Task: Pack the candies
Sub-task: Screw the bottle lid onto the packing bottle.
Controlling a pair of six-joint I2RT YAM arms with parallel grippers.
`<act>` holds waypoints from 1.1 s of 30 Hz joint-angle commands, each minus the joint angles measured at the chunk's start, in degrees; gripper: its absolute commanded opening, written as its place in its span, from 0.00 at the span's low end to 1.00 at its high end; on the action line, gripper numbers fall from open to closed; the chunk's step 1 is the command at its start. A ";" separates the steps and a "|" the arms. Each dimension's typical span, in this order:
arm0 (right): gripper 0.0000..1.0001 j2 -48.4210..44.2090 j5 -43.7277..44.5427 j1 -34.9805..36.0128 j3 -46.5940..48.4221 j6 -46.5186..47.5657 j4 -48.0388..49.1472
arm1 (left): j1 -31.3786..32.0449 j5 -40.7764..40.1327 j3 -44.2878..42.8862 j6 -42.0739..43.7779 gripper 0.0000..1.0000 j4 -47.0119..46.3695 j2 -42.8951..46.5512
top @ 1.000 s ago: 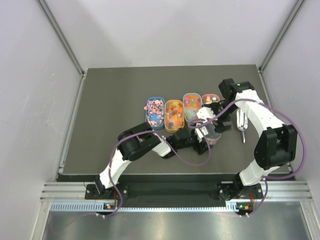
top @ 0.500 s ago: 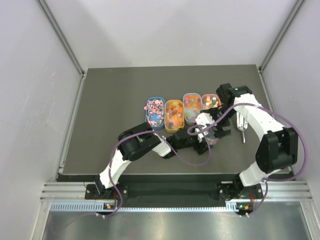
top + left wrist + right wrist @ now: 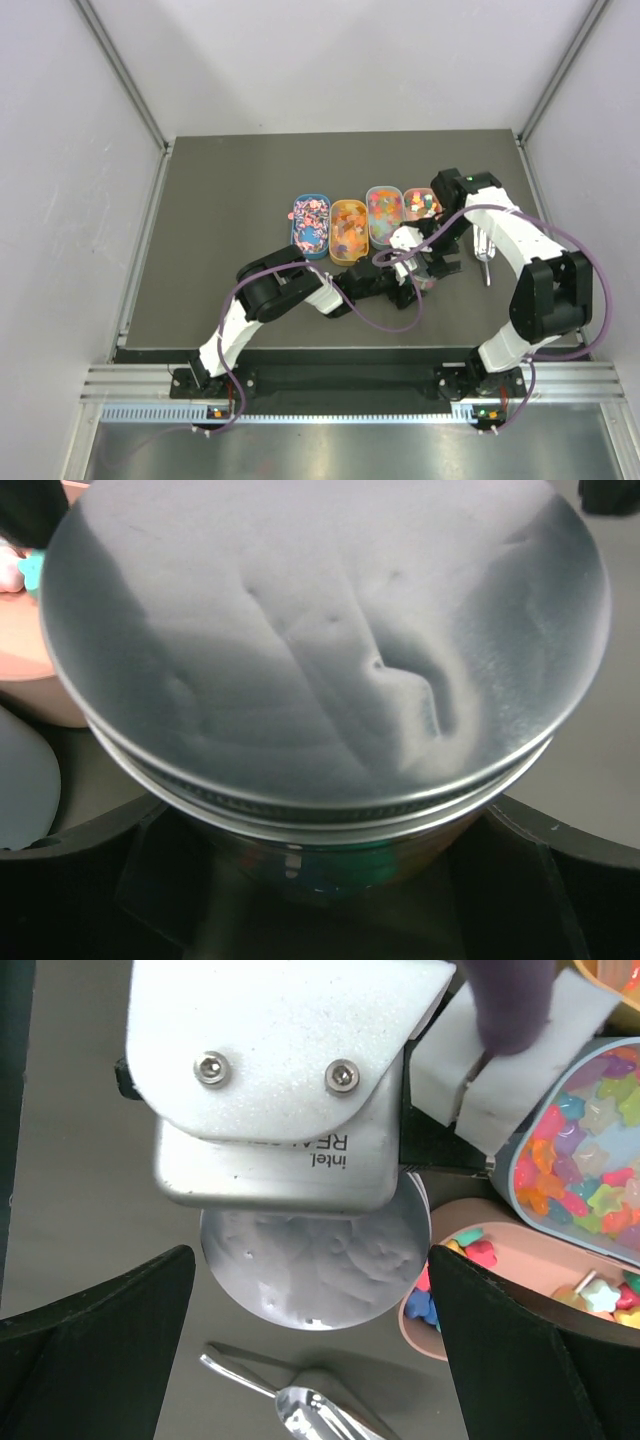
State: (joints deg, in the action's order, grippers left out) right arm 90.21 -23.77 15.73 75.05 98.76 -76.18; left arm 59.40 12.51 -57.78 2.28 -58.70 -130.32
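The tabletop [image 3: 220,200] carries four oval trays [image 3: 310,252] in a row, heaped with candies [image 3: 570,1160]. A few more show as colour through the jar [image 3: 320,850], just near-right of the row. The left pincer [image 3: 415,282] clasps the jar low on its sides, and the lid [image 3: 320,630] is on.

The right pincer [image 3: 310,1270] hangs spread wide over that lid, touching nothing, so the lid looks to be the step in hand. Next it must drop centred and close on the rim, clear of the left wrist camera [image 3: 280,1090] overhanging part of the lid.

A scoop [image 3: 320,1410] lies right of the jar. The camera housing reads "intel REAL…", upside down.
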 commanded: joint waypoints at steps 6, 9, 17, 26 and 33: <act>1.00 1.72 -1.28 1.15 1.24 0.03 -8.72 | 1.86 0.93 6.19 -1.14 0.00 45.43 -12.76; 1.00 2.33 -1.02 1.24 1.51 -0.67 -8.63 | 1.95 0.85 6.19 -1.14 0.00 45.51 -12.68; 0.94 2.68 -0.75 1.24 1.42 -3.75 -8.54 | 1.95 0.41 6.01 -1.49 0.00 45.60 -12.85; 0.88 0.14 -1.02 1.24 -0.60 -7.88 -8.46 | 1.43 2.68 5.84 -2.11 0.00 45.34 -12.76; 0.87 -1.71 -0.58 1.59 -3.33 -11.31 -7.75 | 0.99 6.82 5.31 -3.78 0.00 45.60 -13.11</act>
State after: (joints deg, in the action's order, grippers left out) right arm 90.17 -22.96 16.38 72.73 90.41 -74.54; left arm 59.77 15.16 -58.72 2.50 -58.70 -131.00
